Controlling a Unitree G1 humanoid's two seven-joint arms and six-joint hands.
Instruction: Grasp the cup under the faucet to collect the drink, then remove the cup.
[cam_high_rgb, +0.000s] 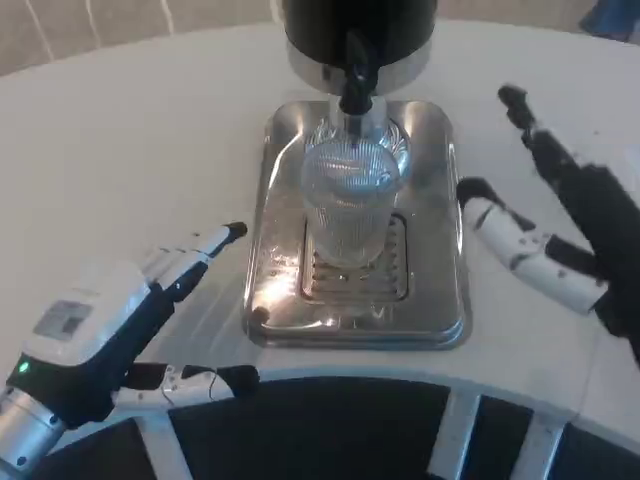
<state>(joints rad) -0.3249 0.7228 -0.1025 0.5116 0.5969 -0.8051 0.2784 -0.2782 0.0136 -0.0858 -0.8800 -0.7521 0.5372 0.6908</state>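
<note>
Nearest, the left hand (110, 325) hovers above the white counter (130, 150), its fingers (215, 240) spread and pointing toward the tray (440, 250), holding nothing. To the right, the right hand (555, 235) hovers well above the counter with fingers (495, 220) apart and empty, though blur makes their exact spread hard to judge. Farther back, the clear cup (348, 205) stands upright on the tray's grate, directly under the black faucet (355, 85) of the dispenser (360, 30).

Your cup (349, 205) looks like clear ribbed plastic, sitting on a shiny, mirror-like metal tray (440, 300); the table (130, 150) around it is matt white.
</note>
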